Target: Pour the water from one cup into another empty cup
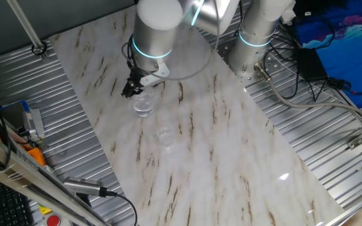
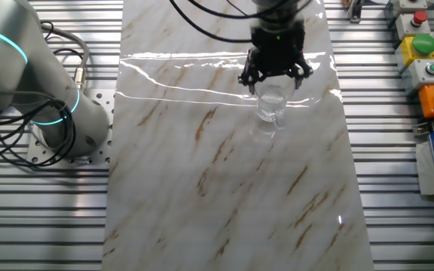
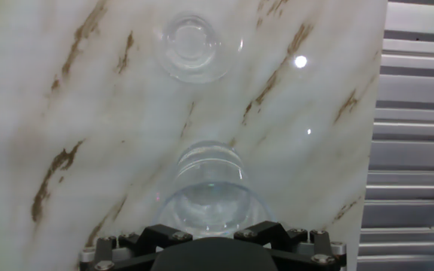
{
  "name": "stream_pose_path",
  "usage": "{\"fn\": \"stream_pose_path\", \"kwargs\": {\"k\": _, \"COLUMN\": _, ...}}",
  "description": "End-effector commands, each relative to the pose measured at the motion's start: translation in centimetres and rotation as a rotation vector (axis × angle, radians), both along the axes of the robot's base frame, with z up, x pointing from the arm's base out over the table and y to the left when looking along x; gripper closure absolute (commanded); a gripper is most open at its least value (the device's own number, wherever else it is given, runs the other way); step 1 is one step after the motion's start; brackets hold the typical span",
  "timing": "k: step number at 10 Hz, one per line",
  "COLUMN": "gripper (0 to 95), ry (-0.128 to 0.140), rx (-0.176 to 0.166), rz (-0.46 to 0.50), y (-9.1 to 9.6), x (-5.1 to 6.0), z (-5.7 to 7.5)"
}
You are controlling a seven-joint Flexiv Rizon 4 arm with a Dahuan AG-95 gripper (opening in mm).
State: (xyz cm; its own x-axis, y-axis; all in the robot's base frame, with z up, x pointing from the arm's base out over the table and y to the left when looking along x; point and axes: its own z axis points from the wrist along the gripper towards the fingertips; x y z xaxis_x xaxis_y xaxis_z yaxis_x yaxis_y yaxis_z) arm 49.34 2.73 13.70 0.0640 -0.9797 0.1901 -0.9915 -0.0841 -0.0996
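The larger clear tumbler [image 3: 206,184] stands upright on the marble table, just ahead of my gripper [image 3: 211,232] in the hand view. Faint glints inside it suggest water [image 3: 202,202]. The smaller clear cup [image 3: 193,45] stands farther ahead, apart from the tumbler. In one fixed view my gripper [image 1: 134,86] hovers at the tumbler's [image 1: 144,104] upper left, with the small cup [image 1: 165,137] nearer the camera. In the other fixed view the gripper [image 2: 275,75] sits right above the tumbler [image 2: 271,104]. The jaws stand wide apart and hold nothing.
The marble tabletop [image 1: 219,157] is bordered by ribbed metal [image 3: 420,150] on the right in the hand view. The robot base [image 1: 256,37] and cables stand at the back. A button box [image 2: 420,53] sits off the table's side.
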Motion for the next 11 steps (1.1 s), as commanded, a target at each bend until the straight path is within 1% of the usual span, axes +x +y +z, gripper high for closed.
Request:
{"fn": "stream_pose_path", "kwargs": {"k": 1, "gripper": 95.0, "ry": 0.001, "rx": 0.014, "rz": -0.005, "y": -0.1, "x": 0.2, "z": -0.5}}
{"fn": "stream_pose_path", "kwargs": {"k": 4, "gripper": 95.0, "ry": 0.009, "rx": 0.022, "rz": -0.015, "y": -0.2, "x": 0.3, "z": -1.4}}
{"fn": "stream_pose_path", "kwargs": {"k": 6, "gripper": 95.0, "ry": 0.015, "rx": 0.036, "rz": -0.032, "y": -0.2, "x": 0.3, "z": -2.0}}
{"fn": "stream_pose_path", "kwargs": {"k": 7, "gripper": 95.0, "ry": 0.017, "rx": 0.038, "rz": -0.038, "y": -0.2, "x": 0.3, "z": -2.4}}
{"fn": "stream_pose_path", "kwargs": {"k": 11, "gripper": 95.0, "ry": 0.019, "rx": 0.039, "rz": -0.048, "y": -0.1, "x": 0.3, "z": -3.0}}
